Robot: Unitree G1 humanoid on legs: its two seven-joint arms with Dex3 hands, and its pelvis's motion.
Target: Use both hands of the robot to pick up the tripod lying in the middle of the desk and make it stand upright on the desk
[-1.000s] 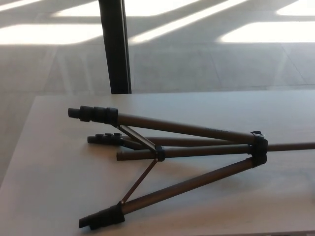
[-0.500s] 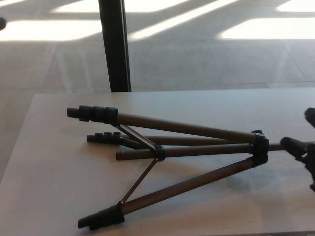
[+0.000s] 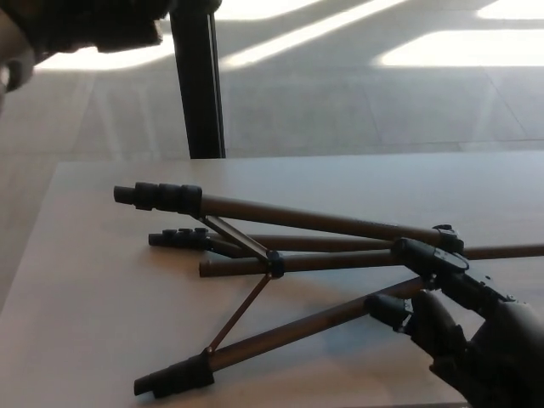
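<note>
My right robot hand [image 3: 463, 327] at the tripod's [image 3: 297, 255] hub end, fingers spread, nothing gripped.

Tripod lies flat across the middle of the worktop [image 3: 102, 297], three legs fanned toward its left edge, centre column running off the picture's right side. My right robot hand comes in from the lower right corner; one finger [image 3: 425, 255] lies over the hub where the legs join, another [image 3: 387, 310] sits beside the near leg, not closed on it. My left robot hand [image 3: 85, 21] is a dark blur high above the tripod's far-left feet, well clear of it; can't tell its fingers. A black post [image 3: 200, 81] stands on the floor behind the tripod, past the worktop's far edge. No readable labels on the tripod.
</note>
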